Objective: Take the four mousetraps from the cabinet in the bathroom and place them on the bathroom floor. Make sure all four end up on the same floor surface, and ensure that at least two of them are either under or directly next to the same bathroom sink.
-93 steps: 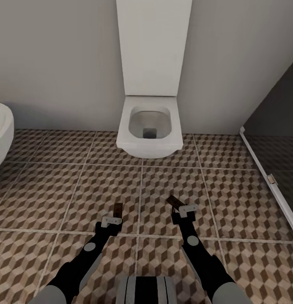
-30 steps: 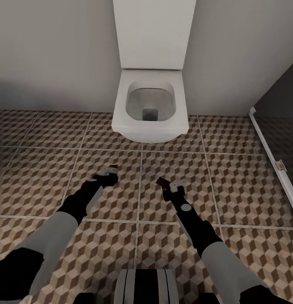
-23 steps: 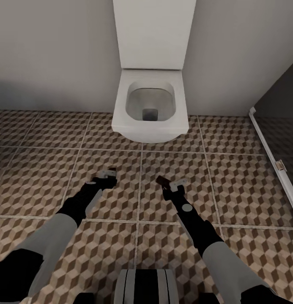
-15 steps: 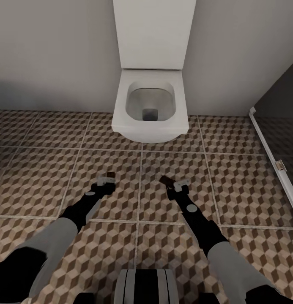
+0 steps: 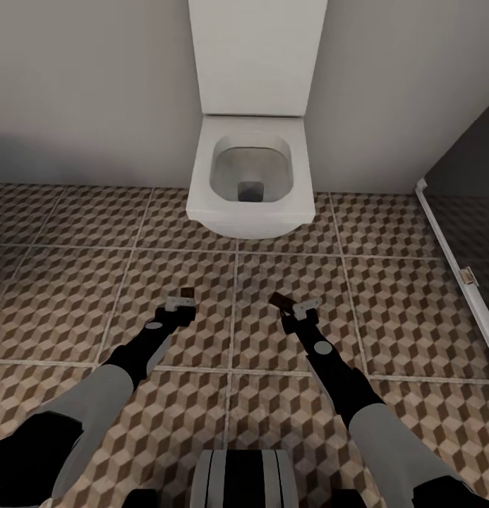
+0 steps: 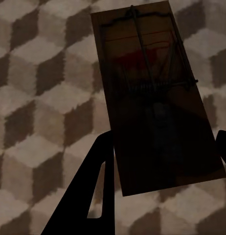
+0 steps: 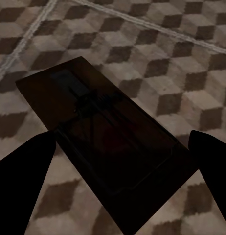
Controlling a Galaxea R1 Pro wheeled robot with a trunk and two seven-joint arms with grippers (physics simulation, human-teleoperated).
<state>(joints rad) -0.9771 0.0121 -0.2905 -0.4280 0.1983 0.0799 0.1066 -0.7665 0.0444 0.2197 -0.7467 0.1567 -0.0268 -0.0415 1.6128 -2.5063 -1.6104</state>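
Each arm carries a mousetrap low over the bathroom floor, in front of the toilet. The left mousetrap runs lengthwise out from the left gripper, whose jaws clamp its near end. The right mousetrap lies slanted between the right gripper jaws, likewise held. Judging by this, each only needs lowering and releasing.

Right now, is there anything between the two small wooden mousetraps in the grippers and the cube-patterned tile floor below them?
Nothing visible. The left gripper holds one wooden mousetrap and the right gripper another mousetrap, both over bare cube-patterned floor tiles. The white toilet stands farther ahead, against the wall.
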